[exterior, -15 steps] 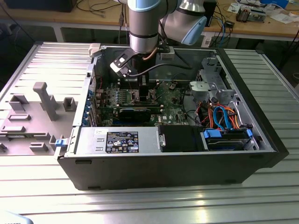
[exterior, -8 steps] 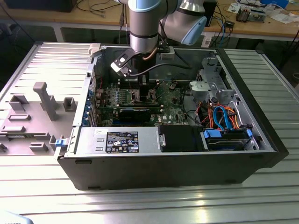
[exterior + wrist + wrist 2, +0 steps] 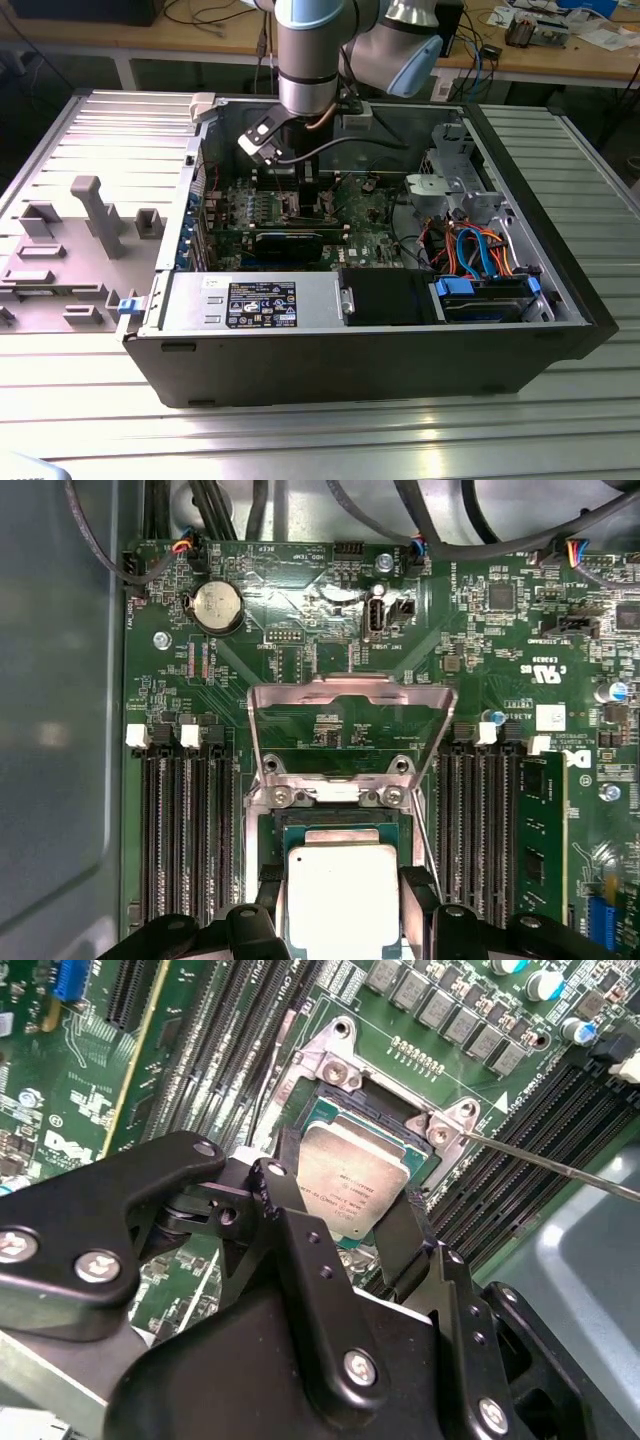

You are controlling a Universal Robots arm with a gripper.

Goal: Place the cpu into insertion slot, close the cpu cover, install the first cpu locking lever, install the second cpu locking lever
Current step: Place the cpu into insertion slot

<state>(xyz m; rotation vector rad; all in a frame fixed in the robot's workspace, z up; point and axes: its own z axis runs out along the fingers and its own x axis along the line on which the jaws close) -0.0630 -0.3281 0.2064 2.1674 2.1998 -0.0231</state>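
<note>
Gripper: in both wrist views the gripper (image 3: 342, 905) (image 3: 345, 1205) has its 2 black fingers (image 3: 408, 1250) pressed against 2 opposite edges of the cpu, clamped on it.
Cpu: the cpu (image 3: 342, 895) (image 3: 352, 1185) sits between the fingers with its dull silver top facing up. A strip of its green edge shows on the side away from the gripper body.
Insertion slot: the insertion slot (image 3: 340, 818) lies directly beneath the gripper and the cpu, with its dark inner edge showing just beyond the fingertips. Whether the cpu is fully seated in it cannot be told.
Cpu cover: the cpu cover (image 3: 350, 692) is open. It is swung up on its hinge just beyond the fingertips, and green board shows through its square window.
Locking lever: in the second wrist view 1 thin metal lever (image 3: 550, 1165) runs outward from a corner of the socket frame, beside the gripper and apart from it.
Memory slots: long dark memory slots (image 3: 185, 840) run along both sides of the gripper.
Coin battery: a round coin battery (image 3: 217, 605) lies on the board well beyond the cover.
Arm: in the exterior view the arm (image 3: 310, 70) reaches down into the open computer case (image 3: 350, 365).
Table: the case stands on a ribbed metal table (image 3: 300, 440).
</note>
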